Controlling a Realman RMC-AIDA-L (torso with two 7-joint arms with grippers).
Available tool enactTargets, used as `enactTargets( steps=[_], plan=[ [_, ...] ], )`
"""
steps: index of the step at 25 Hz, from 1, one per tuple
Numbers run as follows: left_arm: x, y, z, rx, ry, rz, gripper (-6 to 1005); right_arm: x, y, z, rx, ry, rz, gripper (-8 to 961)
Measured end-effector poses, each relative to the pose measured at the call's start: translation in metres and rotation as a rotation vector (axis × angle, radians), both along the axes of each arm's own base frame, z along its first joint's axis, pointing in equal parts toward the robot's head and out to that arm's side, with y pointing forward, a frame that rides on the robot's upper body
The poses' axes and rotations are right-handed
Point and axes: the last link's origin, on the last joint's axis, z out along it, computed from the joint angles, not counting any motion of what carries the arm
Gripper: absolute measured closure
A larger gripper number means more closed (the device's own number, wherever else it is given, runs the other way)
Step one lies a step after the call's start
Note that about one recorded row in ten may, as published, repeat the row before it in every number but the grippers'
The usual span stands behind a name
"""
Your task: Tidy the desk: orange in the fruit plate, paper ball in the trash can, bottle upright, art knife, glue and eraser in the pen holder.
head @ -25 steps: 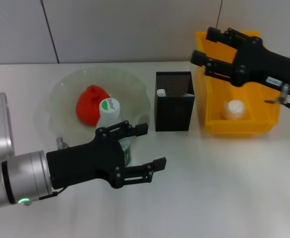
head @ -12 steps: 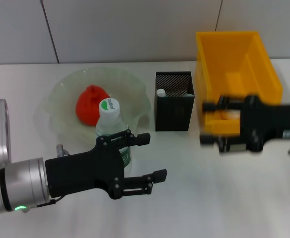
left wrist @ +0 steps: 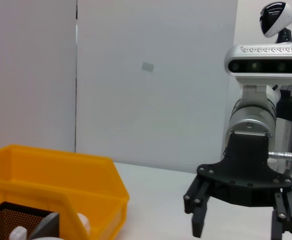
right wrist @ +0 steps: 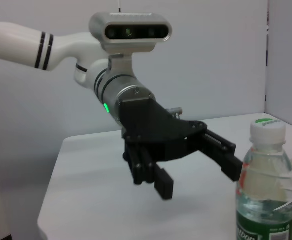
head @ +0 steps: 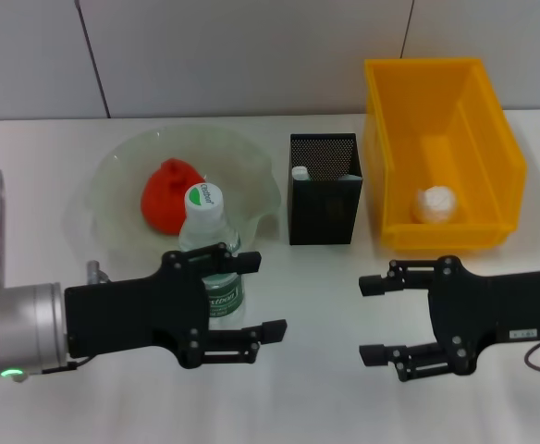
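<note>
Stretching across the head view is a pale, off-white desk (head: 325, 388), backed by a light grey panelled wall (head: 251, 55) with thin dark seams. On the desk a clear glass fruit plate (head: 113, 176) is holding the orange (head: 166, 196), and a water bottle (head: 209, 242) with a white and green cap is standing upright at the plate's near edge. A black mesh pen holder (head: 324, 190) is sitting between the plate and a yellow trash can (head: 444, 148), with something white-capped poking up inside its left corner; what else is lying inside it cannot be told. The paper ball (head: 435, 203) is resting on the floor of the yellow bin. The left gripper (head: 251, 296) is hovering low at the near left, fingers spread wide, just beside the bottle and partly covering its label, holding nothing. The right gripper (head: 374, 319) is hanging low at the near right, in front of the bin, also spread wide and empty. The left arm's silver housing is running off the left edge and the right arm off the right edge. In the left wrist view the right gripper (left wrist: 241, 222) is showing against a plain wall, its fingertips cut off by the frame edge, with only corners of the bin (left wrist: 61, 175) and pen holder (left wrist: 16, 222) visible. In the right wrist view the left gripper (right wrist: 196, 165) is spreading open beside the bottle (right wrist: 264, 190), whose base is cropped away.
</note>
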Motion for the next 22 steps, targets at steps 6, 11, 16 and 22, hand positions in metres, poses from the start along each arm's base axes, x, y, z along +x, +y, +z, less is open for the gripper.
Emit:
enactTargets(
  steps=[6,11,16,22],
  plan=[
    [-0.004,0.0,0.009,0.006,0.012,-0.013,158,0.004,-0.007,0.0,0.004,0.015,0.008,179],
    [-0.004,0.0,0.01,0.006,0.017,-0.015,158,0.004,-0.008,0.0,0.01,0.027,0.008,179],
    [-0.007,-0.006,0.011,-0.021,0.028,-0.031,158,0.003,-0.007,-0.001,0.008,0.03,0.01,179],
    [-0.009,-0.009,0.015,-0.029,0.018,-0.037,158,0.003,-0.007,-0.002,0.009,0.03,0.01,179]
  ],
)
